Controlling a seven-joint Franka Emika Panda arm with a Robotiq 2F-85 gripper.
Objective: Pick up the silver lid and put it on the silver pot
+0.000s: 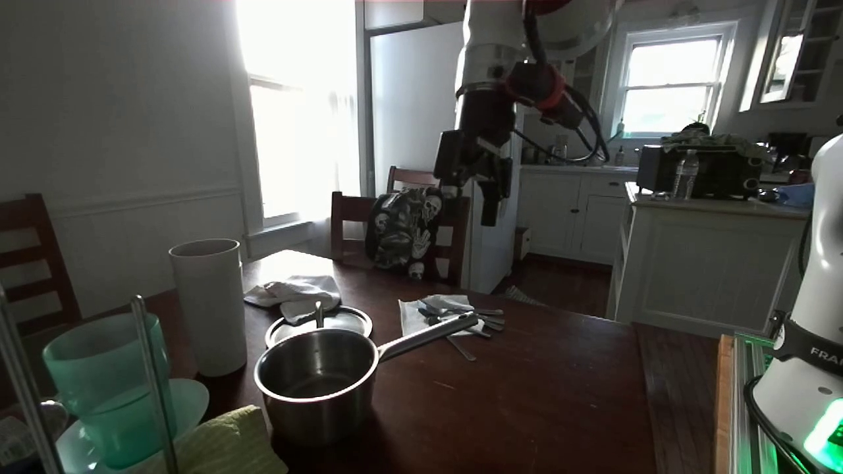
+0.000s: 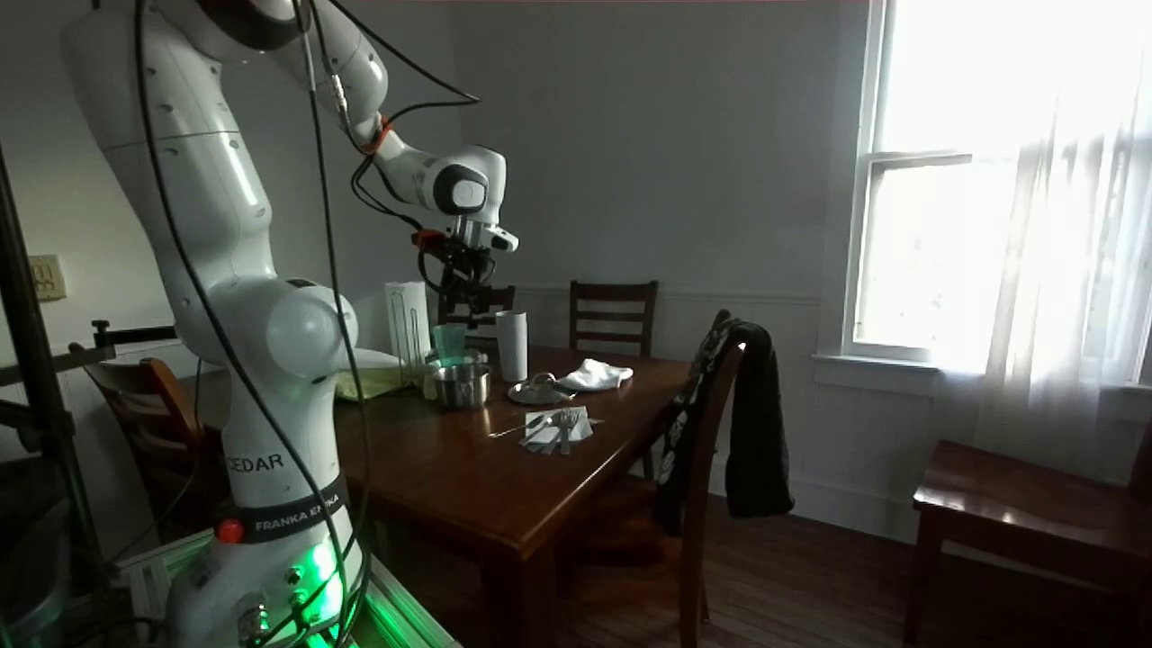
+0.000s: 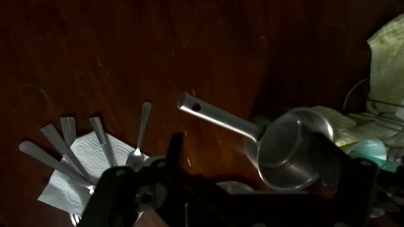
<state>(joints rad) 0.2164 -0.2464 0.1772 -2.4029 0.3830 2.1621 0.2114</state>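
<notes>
The silver lid (image 1: 346, 320) lies on the dark table just behind the pot, its small handle pointing up. It also shows in an exterior view (image 2: 538, 391), and only its edge shows in the wrist view (image 3: 234, 185), mostly hidden by the gripper. The silver pot (image 1: 317, 395) stands upright and uncovered, its long handle pointing toward the cutlery; it shows in an exterior view (image 2: 463, 387) and the wrist view (image 3: 281, 148). My gripper (image 1: 469, 197) is open and empty, high above the table, apart from lid and pot. Its fingers spread wide in the wrist view (image 3: 247, 138).
A tall white cylinder (image 1: 209, 309) stands beside the lid. A white cloth (image 1: 306, 293) touches or overlaps the lid's far edge. Cutlery lies on a paper towel (image 3: 94, 148) near the pot handle's end. Pale green tubs (image 1: 108, 388), a yellow-green cloth (image 1: 227, 441) and rack wires flank the pot.
</notes>
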